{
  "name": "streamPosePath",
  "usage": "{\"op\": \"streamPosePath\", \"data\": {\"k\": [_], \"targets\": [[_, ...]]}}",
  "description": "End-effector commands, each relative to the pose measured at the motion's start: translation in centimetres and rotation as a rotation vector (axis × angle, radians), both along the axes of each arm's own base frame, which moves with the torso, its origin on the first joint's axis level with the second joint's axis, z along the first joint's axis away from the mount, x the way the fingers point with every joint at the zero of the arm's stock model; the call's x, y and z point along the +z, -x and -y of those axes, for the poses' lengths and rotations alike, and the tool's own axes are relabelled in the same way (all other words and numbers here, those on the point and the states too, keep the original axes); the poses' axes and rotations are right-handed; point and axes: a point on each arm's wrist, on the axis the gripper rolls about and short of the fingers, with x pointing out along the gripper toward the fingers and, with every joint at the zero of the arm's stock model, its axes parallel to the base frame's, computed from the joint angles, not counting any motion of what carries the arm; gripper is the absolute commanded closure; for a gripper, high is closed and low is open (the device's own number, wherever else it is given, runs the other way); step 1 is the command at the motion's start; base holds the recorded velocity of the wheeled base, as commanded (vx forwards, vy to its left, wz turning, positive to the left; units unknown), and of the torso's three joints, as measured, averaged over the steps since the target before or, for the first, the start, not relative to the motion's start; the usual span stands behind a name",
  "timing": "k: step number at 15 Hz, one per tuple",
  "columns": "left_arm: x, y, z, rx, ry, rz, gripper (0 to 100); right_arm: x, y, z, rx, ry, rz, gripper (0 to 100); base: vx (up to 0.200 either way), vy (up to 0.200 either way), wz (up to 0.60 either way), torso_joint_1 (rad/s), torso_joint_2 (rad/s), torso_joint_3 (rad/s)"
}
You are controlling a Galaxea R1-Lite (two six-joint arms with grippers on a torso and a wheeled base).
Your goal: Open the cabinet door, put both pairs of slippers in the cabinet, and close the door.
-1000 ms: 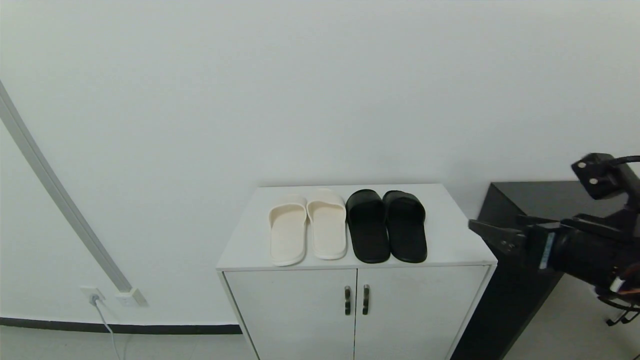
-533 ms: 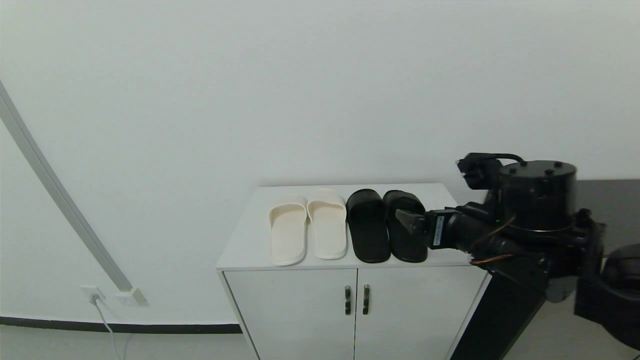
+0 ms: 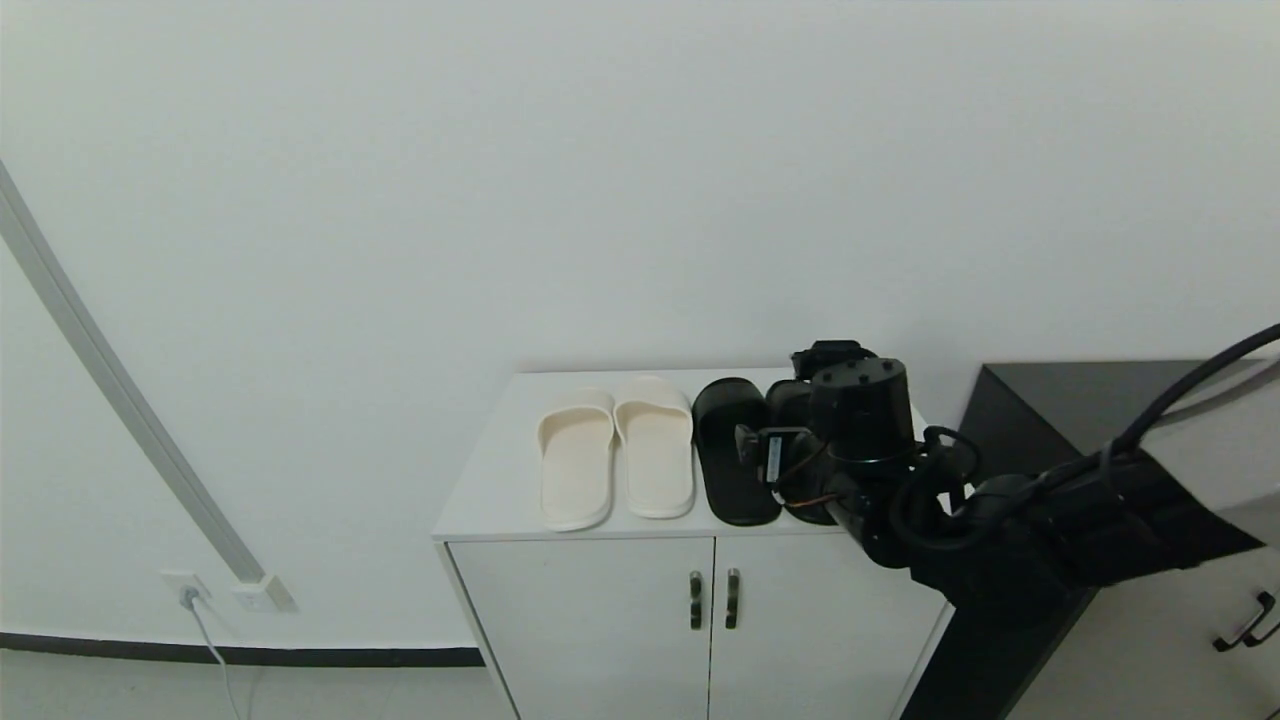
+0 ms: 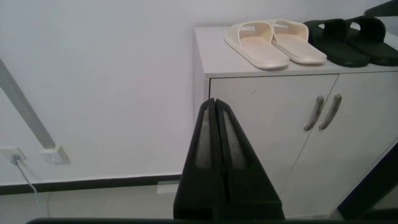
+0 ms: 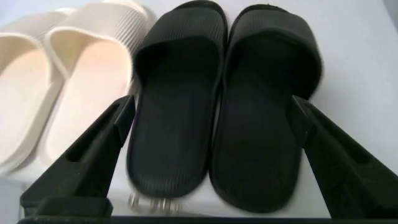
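Note:
A white cabinet [image 3: 497, 485] stands against the wall with both doors shut, its two handles [image 3: 712, 599] side by side at the middle. On its top lie a cream pair of slippers [image 3: 615, 455] and, to the right, a black pair [image 3: 733, 455]. My right arm [image 3: 865, 450] hangs over the right black slipper and hides much of it. My right gripper [image 5: 212, 106] is open wide, its fingers just above the black pair [image 5: 217, 118]. My left gripper [image 4: 215, 109] is shut and empty, low and left of the cabinet front [image 4: 261, 118].
A black cabinet [image 3: 1060, 385] stands right of the white one. The wall rises close behind the slippers. A grey cable duct [image 3: 100, 370] slants down to a wall socket [image 3: 185, 590] at the lower left.
My right arm has swung in from the right edge to the left, and now sits over the black slippers. Slippers and doors are unmoved.

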Motion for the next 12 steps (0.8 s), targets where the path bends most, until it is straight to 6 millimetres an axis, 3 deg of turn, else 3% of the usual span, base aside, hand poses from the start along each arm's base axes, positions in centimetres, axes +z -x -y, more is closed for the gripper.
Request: {"op": "streamPosePath", "data": {"k": [1,7,12], "targets": [[0.0,0.0,0.0,-0.001,0.0,-0.001,100,-2.5,-1.7,-1.2,-0.017,0.025,-0.019,0,0.0,0.0,0.0,0.0,0.0,0.0],[0.0,0.0,0.0,-0.001,0.0,-0.001,100,-4.7,-7.3,-1.3,-0.085,0.07,0.026,0,0.0,0.0,0.0,0.0,0.0,0.0],[0.0,0.0,0.0,0.001,0.002,-0.001,100,-5.9,-10.7,-2.0,-0.097,0.085,0.069,0,0.0,0.0,0.0,0.0,0.0,0.0]]}}
